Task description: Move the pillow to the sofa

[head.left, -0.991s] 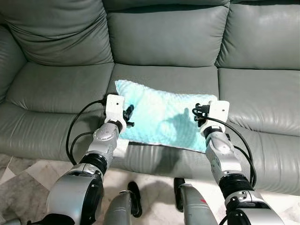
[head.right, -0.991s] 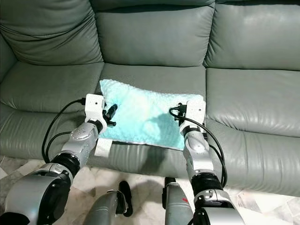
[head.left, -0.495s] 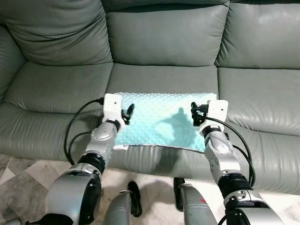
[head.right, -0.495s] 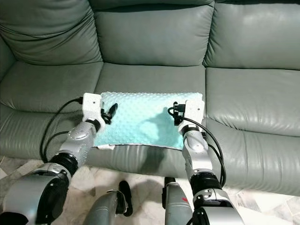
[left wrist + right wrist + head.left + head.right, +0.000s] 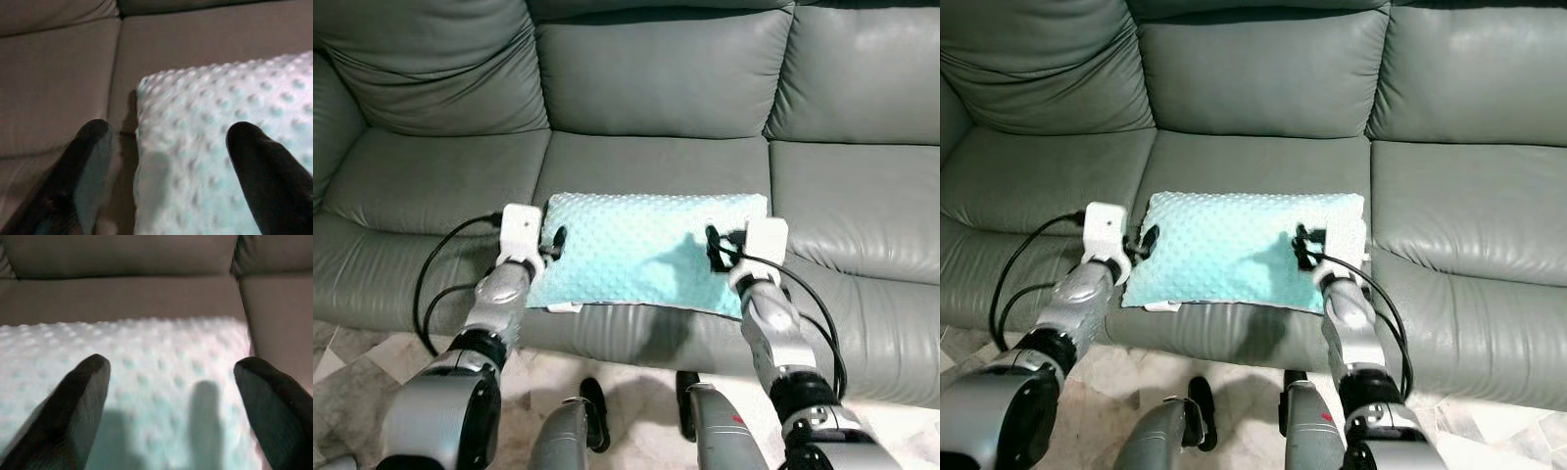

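A mint-green dotted pillow (image 5: pixel 636 245) lies flat on the middle seat cushion of the grey leather sofa (image 5: pixel 656 88), close to the seat's front edge. My left gripper (image 5: pixel 553 242) is at the pillow's left end; in the left wrist view it (image 5: pixel 168 129) is open, its fingers spread around the pillow's corner (image 5: pixel 205 147) without squeezing it. My right gripper (image 5: pixel 713 249) hovers at the pillow's right end. The right wrist view has it (image 5: pixel 173 364) open too, with the pillow's top (image 5: pixel 146 382) between and beyond its fingers.
The sofa's backrest cushions (image 5: pixel 666 69) rise behind the pillow, with side seats (image 5: pixel 431 181) to the left and right. A white tag (image 5: pixel 564 307) sticks out at the pillow's front left corner. Marble floor (image 5: pixel 352 372) and my own feet (image 5: pixel 595 411) lie below the seat's edge.
The pillow went from tilted up to flat on the seat. Both grippers let go; the left one also shifted outward to the left.
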`<state>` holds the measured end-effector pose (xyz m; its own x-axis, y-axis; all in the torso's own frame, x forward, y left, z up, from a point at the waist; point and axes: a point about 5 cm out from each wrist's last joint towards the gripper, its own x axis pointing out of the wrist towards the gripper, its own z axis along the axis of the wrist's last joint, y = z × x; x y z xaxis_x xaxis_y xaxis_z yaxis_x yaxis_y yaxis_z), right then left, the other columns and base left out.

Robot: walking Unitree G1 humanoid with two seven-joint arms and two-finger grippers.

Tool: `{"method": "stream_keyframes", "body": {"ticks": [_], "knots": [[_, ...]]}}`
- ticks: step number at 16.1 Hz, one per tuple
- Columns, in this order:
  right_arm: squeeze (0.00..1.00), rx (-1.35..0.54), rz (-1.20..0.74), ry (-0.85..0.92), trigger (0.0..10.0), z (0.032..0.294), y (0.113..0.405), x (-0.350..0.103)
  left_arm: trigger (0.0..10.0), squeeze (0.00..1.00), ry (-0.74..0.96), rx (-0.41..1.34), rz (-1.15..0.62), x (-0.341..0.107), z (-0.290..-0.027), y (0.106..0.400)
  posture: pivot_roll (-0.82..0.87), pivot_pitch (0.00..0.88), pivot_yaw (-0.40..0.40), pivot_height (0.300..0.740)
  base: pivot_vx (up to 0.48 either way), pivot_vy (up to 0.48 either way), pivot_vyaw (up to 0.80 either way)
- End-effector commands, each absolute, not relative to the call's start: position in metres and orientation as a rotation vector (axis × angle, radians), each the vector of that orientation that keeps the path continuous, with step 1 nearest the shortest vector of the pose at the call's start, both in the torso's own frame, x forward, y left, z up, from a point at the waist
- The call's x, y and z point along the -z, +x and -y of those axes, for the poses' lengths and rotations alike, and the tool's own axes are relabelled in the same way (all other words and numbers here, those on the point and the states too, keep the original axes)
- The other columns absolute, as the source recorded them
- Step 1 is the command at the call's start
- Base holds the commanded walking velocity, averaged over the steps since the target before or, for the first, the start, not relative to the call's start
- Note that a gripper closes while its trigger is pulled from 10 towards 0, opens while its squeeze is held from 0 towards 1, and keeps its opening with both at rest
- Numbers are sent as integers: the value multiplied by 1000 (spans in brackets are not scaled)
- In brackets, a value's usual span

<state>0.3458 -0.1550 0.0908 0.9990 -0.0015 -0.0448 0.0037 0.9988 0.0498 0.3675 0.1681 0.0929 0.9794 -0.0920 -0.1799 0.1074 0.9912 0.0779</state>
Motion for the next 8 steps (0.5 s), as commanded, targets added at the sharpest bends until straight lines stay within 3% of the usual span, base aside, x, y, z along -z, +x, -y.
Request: {"method": "stream_keyframes", "body": {"ticks": [1, 4, 8], "knots": [[1000, -33, -88, 118, 10000, 150, 338, -78, 10000, 1000, 107, 73, -230, -78, -180, 358, -130, 401, 138, 740, 0, 0, 0], [1000, -31, -94, 59, 10000, 154, 335, -76, 10000, 1000, 121, 71, -220, -76, -187, 354, -128, 382, 136, 740, 0, 0, 0], [1000, -35, -91, -11, 10000, 162, 329, -74, 10000, 1000, 130, 83, -179, -75, -197, 348, -139, 273, 119, 740, 0, 0, 0]]}}
